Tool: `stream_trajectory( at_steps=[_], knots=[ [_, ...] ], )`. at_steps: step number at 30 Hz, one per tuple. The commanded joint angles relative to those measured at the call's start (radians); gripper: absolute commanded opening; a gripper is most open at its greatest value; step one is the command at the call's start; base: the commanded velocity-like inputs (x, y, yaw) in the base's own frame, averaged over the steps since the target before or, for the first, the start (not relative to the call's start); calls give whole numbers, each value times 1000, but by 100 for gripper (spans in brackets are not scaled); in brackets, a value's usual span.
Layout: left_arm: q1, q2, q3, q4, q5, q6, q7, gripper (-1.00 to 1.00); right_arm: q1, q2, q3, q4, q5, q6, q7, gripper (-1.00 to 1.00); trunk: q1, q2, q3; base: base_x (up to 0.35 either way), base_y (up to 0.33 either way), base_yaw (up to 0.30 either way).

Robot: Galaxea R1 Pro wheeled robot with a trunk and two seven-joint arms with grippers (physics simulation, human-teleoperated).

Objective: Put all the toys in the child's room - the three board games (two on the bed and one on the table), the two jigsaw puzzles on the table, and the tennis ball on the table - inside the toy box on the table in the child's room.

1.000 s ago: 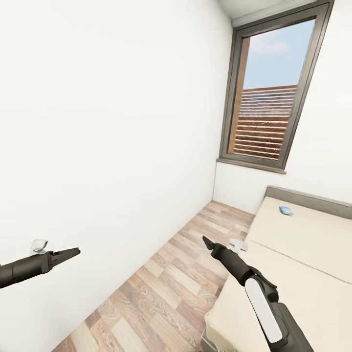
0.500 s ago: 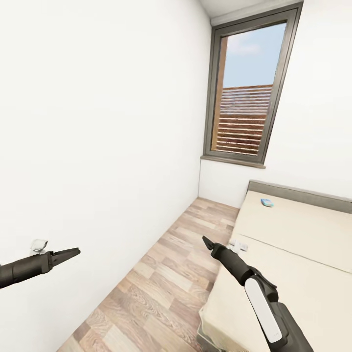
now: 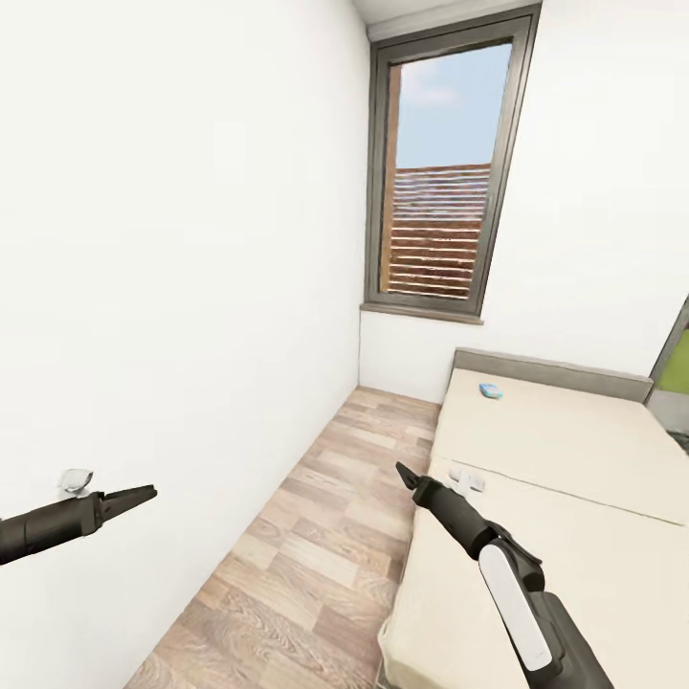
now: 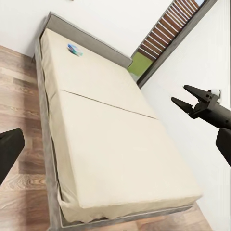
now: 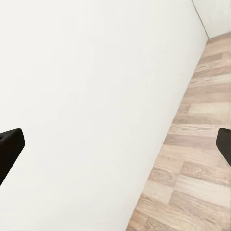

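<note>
Head view is showing your two arms nearest the camera, both reaching forward at about the same low height. Your left gripper (image 3: 145, 495) is hovering in front of the plain white wall (image 3: 172, 249), and your right gripper (image 3: 401, 470) is hanging over the near edge of the bed (image 3: 584, 565), above the seam where the mattress meets the wood floor (image 3: 306, 545). Both wrist views are showing dark fingers (image 5: 9, 150) sitting at opposite edges of the picture with a wide gap between them, so both sets of fingers are standing released and neither is carrying anything. Left wrist view is also catching your right gripper (image 4: 183, 95) from the side, its two tips parted.

Beyond the grippers, the cream bed is stretching away along the right side of the room, with the strip of floor running between it and the wall. One of the board games (image 3: 491, 389), a small blue box, is lying flat at the far end of the mattress, just in front of the grey headboard (image 3: 555, 368) and well apart from both grippers; left wrist view is showing it there too (image 4: 74, 48). Farthest off, a tall dark-framed window (image 3: 435, 182) is standing in the end wall.
</note>
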Motion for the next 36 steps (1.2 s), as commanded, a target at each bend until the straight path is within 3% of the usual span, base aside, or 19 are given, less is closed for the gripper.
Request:
stream_trajectory(
  at_steps=[1, 13, 36],
  knots=[
    [0, 0, 0, 0, 0, 11, -4, 100, -1, 1, -1, 0, -5, 5, 2, 100, 1, -1, -2, 292, 9, -265],
    [0, 0, 0, 0, 0, 10, -5, 100, -1, 1, -1, 0, -3, 4, 1, 100, 1, -1, -5, 237, 2, -272],
    [0, 2, 2, 0, 0, 10, -7, 100, -1, 1, 1, 0, -3, 3, 0, 100, 1, -1, -5, 15, 21, -280]
  ],
)
